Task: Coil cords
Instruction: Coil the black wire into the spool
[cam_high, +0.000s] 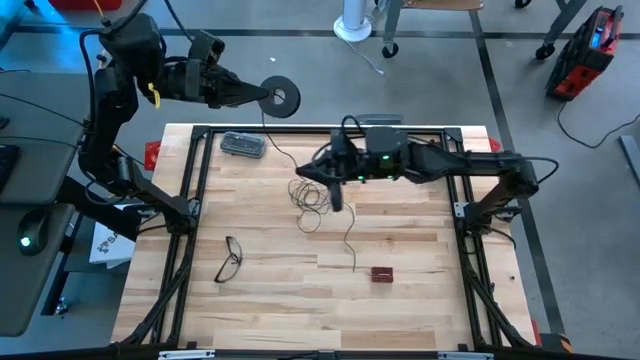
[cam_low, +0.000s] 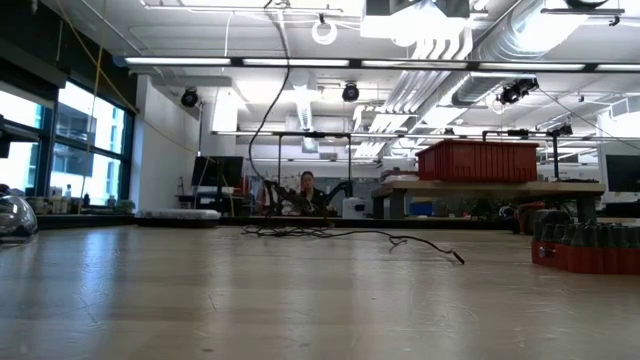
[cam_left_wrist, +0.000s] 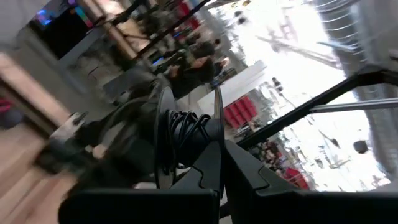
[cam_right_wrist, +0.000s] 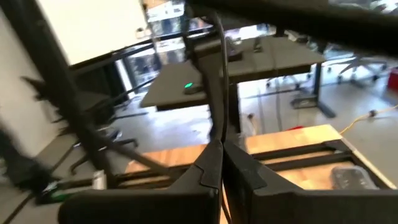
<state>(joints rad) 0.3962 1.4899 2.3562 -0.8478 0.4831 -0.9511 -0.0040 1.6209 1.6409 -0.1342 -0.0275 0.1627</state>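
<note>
I've got the left gripper (cam_high: 262, 95) raised past the table's (cam_high: 420, 290) far edge, clamped on the reel (cam_high: 282, 96), wire wound on it. Eyeglasses (cam_high: 229, 258) near the left side. The wire (cam_high: 312, 200) runs from the reel down to a loose tangle mid-table. Right gripper (cam_high: 338, 195) above the tangle, fingers pinched together on the wire.
</note>
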